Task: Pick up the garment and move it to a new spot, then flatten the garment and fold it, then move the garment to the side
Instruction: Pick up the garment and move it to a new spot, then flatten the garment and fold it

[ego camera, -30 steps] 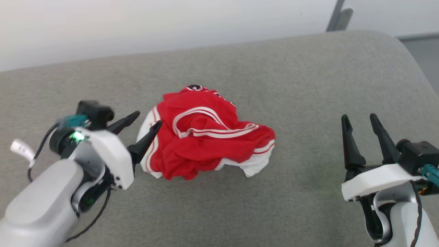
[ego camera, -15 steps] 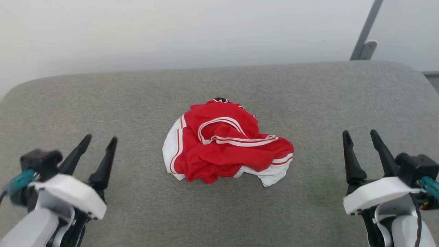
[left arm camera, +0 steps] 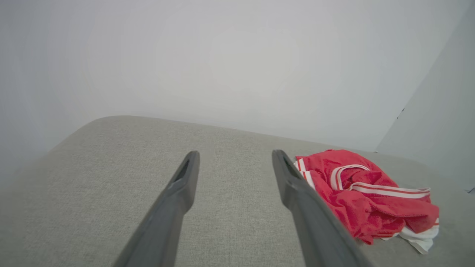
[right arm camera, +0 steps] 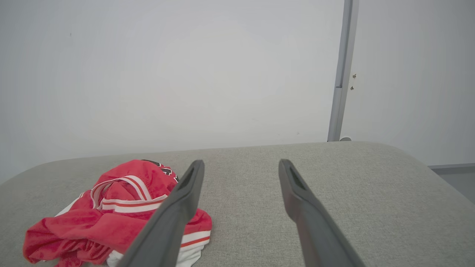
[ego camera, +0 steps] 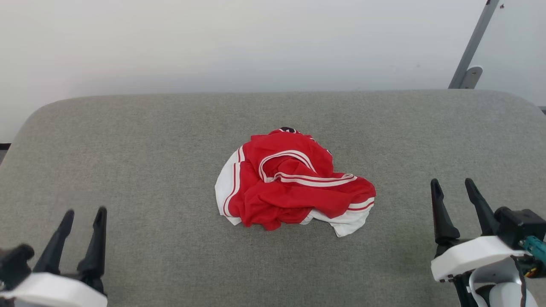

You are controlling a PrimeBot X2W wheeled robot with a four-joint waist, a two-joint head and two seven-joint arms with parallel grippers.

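Two grippers flank the work, neither touching anything. At the lower left of the head view the left gripper [ego camera: 84,212] has its fingers spread with nothing between them, well apart from the cloth. In the middle of the frame the garment [ego camera: 294,183] lies crumpled in a heap on the grey surface [ego camera: 128,149], with striped trim looped across its top, a white sleeve end [ego camera: 224,187] at its left edge and a second white end [ego camera: 349,224] at its lower right. At the lower right the right gripper [ego camera: 452,183] also has its fingers spread, clear of the fabric. Since the heap is neither flat nor folded, I judge the step to be taking hold of it. Each side would do best to pinch a single layer at the nearest white edge, low against the surface, then draw outward evenly so the thin fabric opens instead of bunching.
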